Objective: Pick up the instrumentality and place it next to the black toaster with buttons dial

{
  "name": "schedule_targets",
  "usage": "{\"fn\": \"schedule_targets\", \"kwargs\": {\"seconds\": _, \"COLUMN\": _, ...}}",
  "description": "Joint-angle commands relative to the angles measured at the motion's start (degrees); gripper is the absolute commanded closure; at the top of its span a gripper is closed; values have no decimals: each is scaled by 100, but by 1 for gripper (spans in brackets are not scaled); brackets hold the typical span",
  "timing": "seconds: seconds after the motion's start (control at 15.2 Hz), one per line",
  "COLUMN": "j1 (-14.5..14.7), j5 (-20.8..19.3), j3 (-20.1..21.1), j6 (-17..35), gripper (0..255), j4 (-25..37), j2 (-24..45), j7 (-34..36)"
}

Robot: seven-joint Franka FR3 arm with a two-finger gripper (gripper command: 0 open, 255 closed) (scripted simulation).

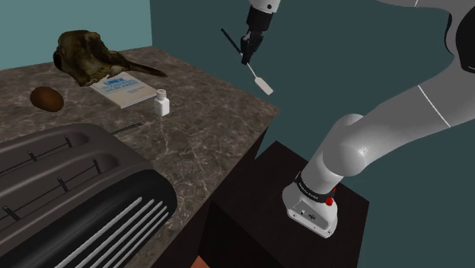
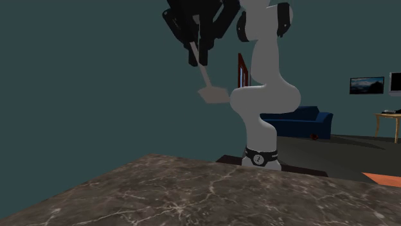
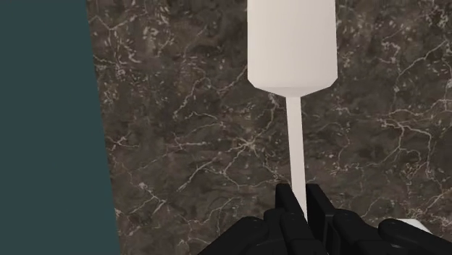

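My black tool (image 1: 249,50) pinches the thin stem of a white flat-bladed spatula (image 1: 262,81), lifted in the air over the dark marbled counter (image 1: 205,129) near its edge, well apart from the black slotted toaster (image 1: 84,198).

Nothing legible tbh. White booklet (image 1: 122,87) on the desk (image 1: 205,126) has a blue header strip w/ some print, but I can't make out the letters. Black band (image 2: 260,155) round the arm's base has a small white emblem, also unreadable.
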Motion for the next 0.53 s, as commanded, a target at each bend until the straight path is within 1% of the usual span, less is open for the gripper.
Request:
{"fn": "schedule_targets", "kwargs": {"seconds": 0.0, "j1": 8, "j5": 9, "j3": 14, "j6": -168, "gripper": 255, "j4": 180, "j2": 15, "j7": 11}}
{"fn": "schedule_targets", "kwargs": {"seconds": 0.46, "j1": 19, "j5": 25, "j3": 30, "j6": -701, "gripper": 255, "j4": 765, "j2": 68, "j7": 8}}
